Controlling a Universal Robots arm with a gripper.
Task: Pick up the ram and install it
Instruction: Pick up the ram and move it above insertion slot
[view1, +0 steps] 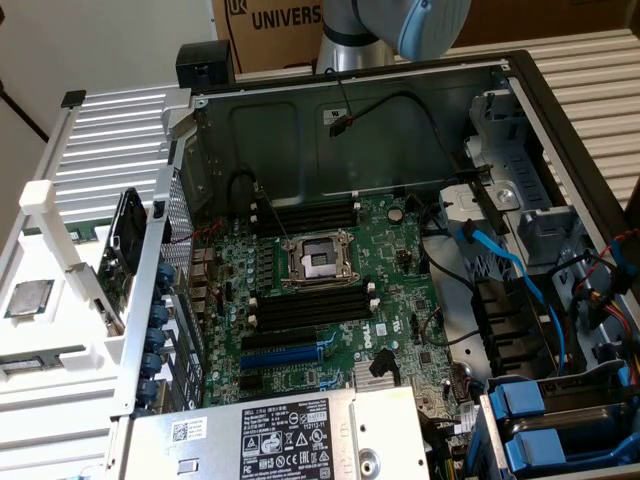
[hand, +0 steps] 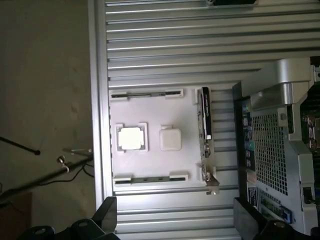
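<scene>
The large black-and-grey open computer case (view1: 400, 120) lies on its side on the ribbed silver metal table (hand: 165, 45). Its green motherboard (view1: 400, 270) is bared, with long black memory slots (view1: 300, 305) on both sides of the square metal processor socket (view1: 318, 260). Just beside the case, at the exterior view's left, sits the flat white plastic holder tray (hand: 150, 160). The black two-fingered claw (hand: 175, 212) hangs over the table at the tray's edge, jaws spread fully wide with nothing between them. The ram (hand: 150, 178), a long thin stick seen edge-on and faintly green in the exterior view, rests in the narrow tray slot nearest the claw, clear of both fingers. The tray also holds a dark expansion card (hand: 205, 120) standing on edge, a white square block (hand: 170, 139), a square silver processor chip (hand: 131, 137) and a second thin stick (hand: 145, 94) in the far slot.
</scene>
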